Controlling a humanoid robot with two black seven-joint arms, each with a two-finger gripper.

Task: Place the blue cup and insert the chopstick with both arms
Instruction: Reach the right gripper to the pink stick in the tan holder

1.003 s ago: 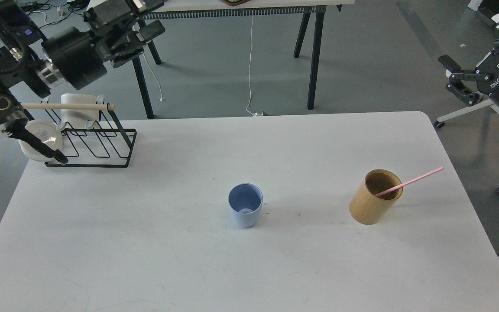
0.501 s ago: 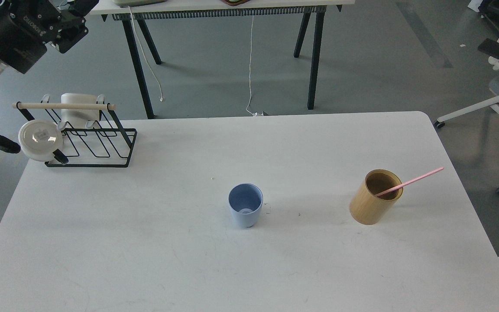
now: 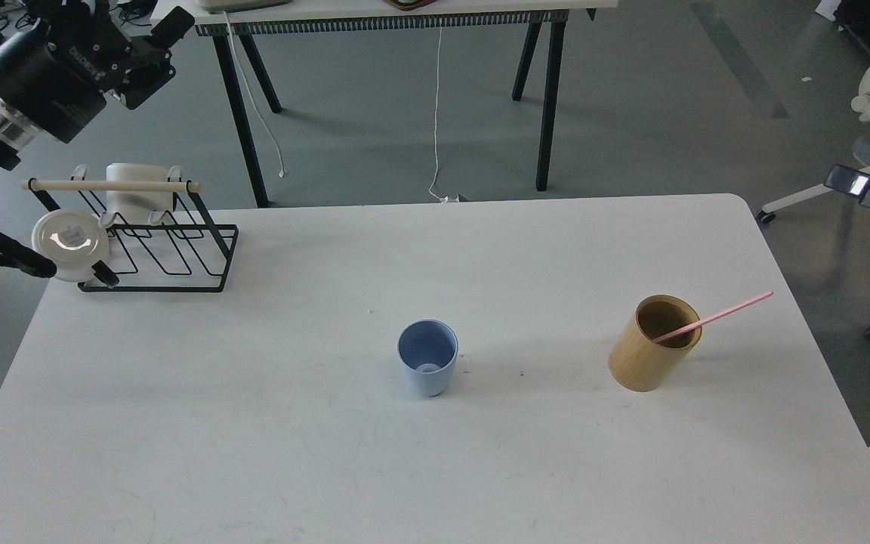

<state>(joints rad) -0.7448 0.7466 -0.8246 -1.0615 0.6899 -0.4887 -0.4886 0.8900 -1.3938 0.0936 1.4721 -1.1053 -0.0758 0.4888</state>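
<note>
White desk [image 3: 269, 423] fills most of the view. On it, far-left corner: black wire rack [image 3: 167, 242] w/ a wooden rod across the top, a white cup [image 3: 140, 193] seated in it and a round white lid [image 3: 71, 234] at its left end.

Left arm comes in top-left; left end effector [image 3: 152, 41] hangs high, off past the desk's far-left edge, above and behind the rack. Fingers look spread w/ nothing between them, so I read it as open and empty, tho it's dark and partly end-on. Right end effector: partly in view at the far right edge.

Bamboo holder [image 3: 650, 347] stands right of centre, upright. Blue cup [image 3: 427, 366] sits upright near desk centre, mouth up, well apart from the holder. Pink chopstick [image 3: 714, 316] rests in the holder, lower end inside, long axis slanting up and out to the right past the rim.

Key relation: cup lies well down-right of the left end effector; chopstick is farther right again, free end pointing toward the right arm's side. Judgement: right arm suits the chopstick, left the cup. Path from left end effector to the cup crosses over the rack; otherwise open desk between.
</note>
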